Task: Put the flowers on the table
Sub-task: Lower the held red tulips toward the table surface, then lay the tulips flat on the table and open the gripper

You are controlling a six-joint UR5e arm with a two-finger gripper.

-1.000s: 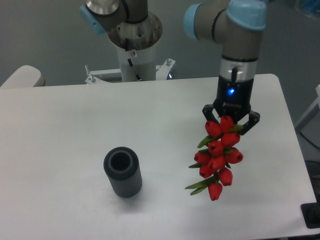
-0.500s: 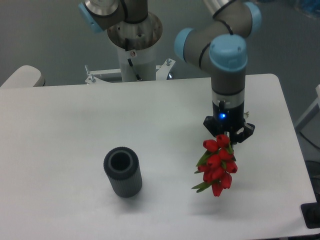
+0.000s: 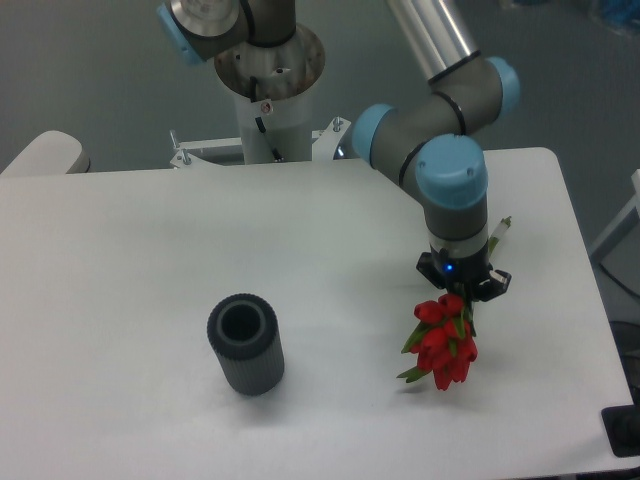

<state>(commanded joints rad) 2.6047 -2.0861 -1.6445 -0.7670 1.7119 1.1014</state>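
Observation:
The flowers point(image 3: 442, 342), a bunch of red tulips with green leaves, hang low over the right part of the white table point(image 3: 130, 260), blooms pointing toward the front edge. Their stem end point(image 3: 499, 231) sticks out behind the wrist. My gripper point(image 3: 461, 291) points down and is shut on the bunch just above the blooms. I cannot tell whether the blooms touch the tabletop; a faint shadow lies close beneath them.
A dark grey ribbed cylinder vase point(image 3: 245, 343) stands upright left of the flowers, a good hand's width away. The robot base point(image 3: 268, 95) rises behind the table's far edge. The table's right edge point(image 3: 585, 290) is near the gripper.
The arm has lowered and shifted slightly toward the front, bringing the flowers down close to the tabletop. The bunch now looks more foreshortened. The vase has not moved.

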